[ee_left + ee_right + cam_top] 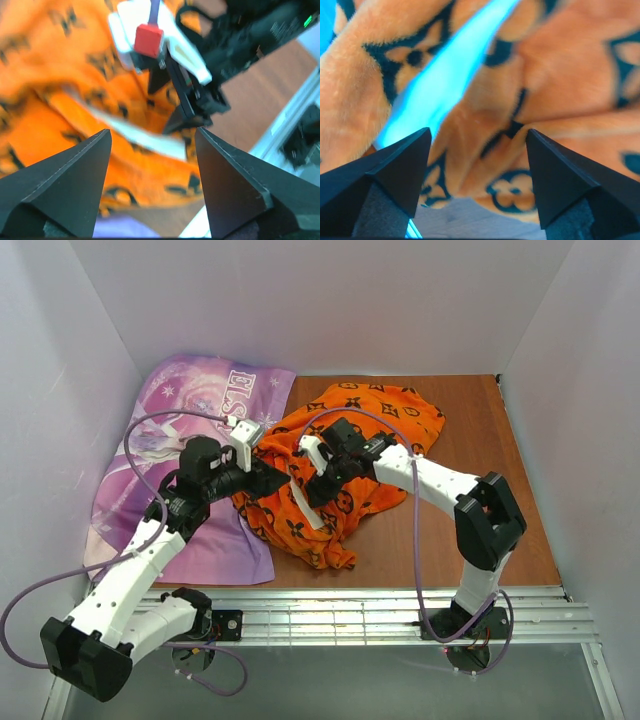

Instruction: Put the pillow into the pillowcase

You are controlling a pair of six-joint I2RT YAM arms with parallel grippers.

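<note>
Pillowcase [345, 455] first. Seen from above, the orange cloth with its black motifs lies crumpled in a heap at the middle of the brown worktop [490, 430]. Its left edge overlaps a purple printed fabric [190, 420] spread flat on the left. Both arms reach in over the heap. The left gripper [272, 480] points rightward at the heap's left side, and the right gripper [308, 490] comes in from the right, so the two sit close together. A white strip [310, 515] runs down across the orange folds just beside them; I cannot tell what it belongs to.

From the left wrist, the left gripper's fingers [75, 175] stand wide apart with nothing between them, hovering over the orange cloth. The white strip crosses the folds just beyond the tips. The right gripper [172, 112] has its dark tips down near the strip, though that part is blurred.

From the right wrist, the fingers [560, 175] are spread wide too and grip nothing. The pillowcase fills the view close beneath them, and the strip glares pale blue across its upper left.
</note>
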